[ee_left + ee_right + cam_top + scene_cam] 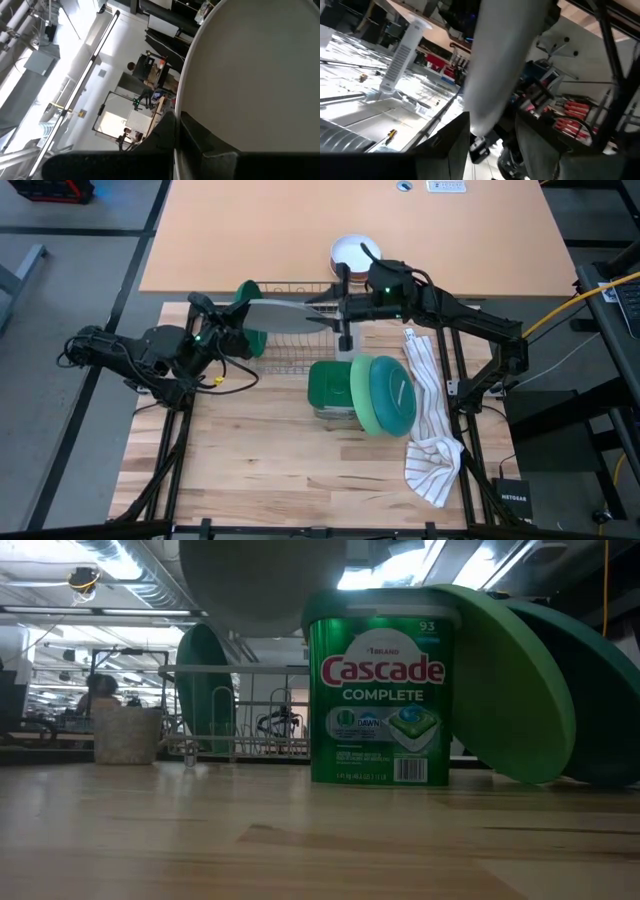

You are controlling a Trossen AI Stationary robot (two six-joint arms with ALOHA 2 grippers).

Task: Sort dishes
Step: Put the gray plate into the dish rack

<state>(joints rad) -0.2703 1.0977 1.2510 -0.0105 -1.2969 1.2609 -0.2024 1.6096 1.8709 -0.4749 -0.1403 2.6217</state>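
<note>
A grey plate is held in the air between my two grippers, above the wire dish rack. In the low view its underside shows at the top. My left gripper is shut on its left end and my right gripper is part open around its right end. A dark green plate stands on edge in the rack's left end. A light green plate and a teal plate lean against a green Cascade tub. A speckled cup shows at the left of the low view. My left gripper pinches the grey plate's rim between its two fingers, one on each face. It comes from the table's left side. The plate is lifted clear of the rack and tilted. My right gripper has the grey plate's opposite rim between its two fingers, coming from the table's right side. The wrist view shows the plate edge-on. It is clear of the rack and of the table.
A white striped towel lies at the table's right side. A white bowl on brown-rimmed ones stands behind the rack. The near half of the wooden table is bare but for the towel.
</note>
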